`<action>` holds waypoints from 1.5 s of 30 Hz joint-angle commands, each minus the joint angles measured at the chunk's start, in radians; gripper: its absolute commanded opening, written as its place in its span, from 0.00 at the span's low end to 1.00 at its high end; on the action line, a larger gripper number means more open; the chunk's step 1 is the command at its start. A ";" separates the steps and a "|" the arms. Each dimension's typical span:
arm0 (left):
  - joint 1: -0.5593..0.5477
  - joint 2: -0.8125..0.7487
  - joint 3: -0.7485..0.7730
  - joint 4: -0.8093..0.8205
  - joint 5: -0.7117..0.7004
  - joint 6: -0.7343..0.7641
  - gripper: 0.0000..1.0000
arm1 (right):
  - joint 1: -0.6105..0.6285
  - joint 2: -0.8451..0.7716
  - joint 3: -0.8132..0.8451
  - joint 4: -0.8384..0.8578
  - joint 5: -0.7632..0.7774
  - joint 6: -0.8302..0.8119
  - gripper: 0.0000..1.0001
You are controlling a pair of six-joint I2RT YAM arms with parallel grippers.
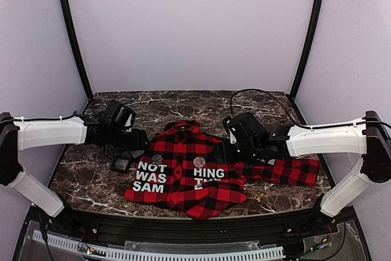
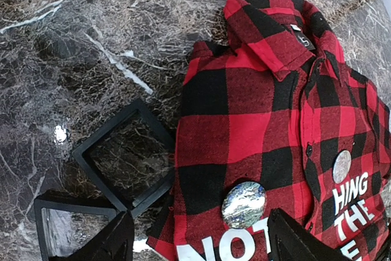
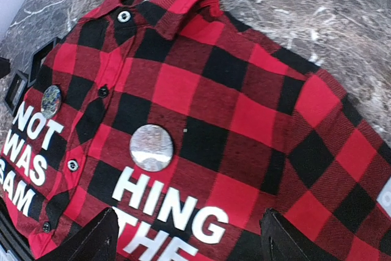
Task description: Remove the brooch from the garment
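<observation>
The garment (image 1: 183,175) is a red-and-black plaid shirt lying flat on the marble table, with white letters across the red and black checks. One round pale brooch (image 2: 244,205) is pinned above "NOT" and shows again in the top view (image 1: 157,159). A second brooch (image 3: 151,147) sits above "HING" (image 1: 199,162). My left gripper (image 2: 201,246) hovers open over the shirt's left edge, the first brooch just ahead of its jaws. My right gripper (image 3: 189,242) hovers open over the "HING" lettering, the second brooch ahead and to the left. Neither gripper holds anything.
Two small black square frames (image 2: 125,151) (image 2: 67,230) lie on the marble just left of the shirt, under my left gripper's left finger. One sleeve (image 1: 293,171) stretches out to the right beneath my right arm. Purple walls close in the table.
</observation>
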 commanded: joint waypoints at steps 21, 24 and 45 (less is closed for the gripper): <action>0.018 0.050 -0.093 0.080 0.134 -0.073 0.59 | 0.212 0.295 0.109 0.202 -0.266 0.027 0.82; 0.017 0.074 -0.092 0.085 0.133 -0.074 0.58 | 0.220 0.281 0.088 0.180 -0.247 0.045 0.82; 0.018 0.132 -0.096 0.106 0.159 -0.060 0.20 | 0.288 0.138 -0.028 -0.049 -0.135 0.195 0.72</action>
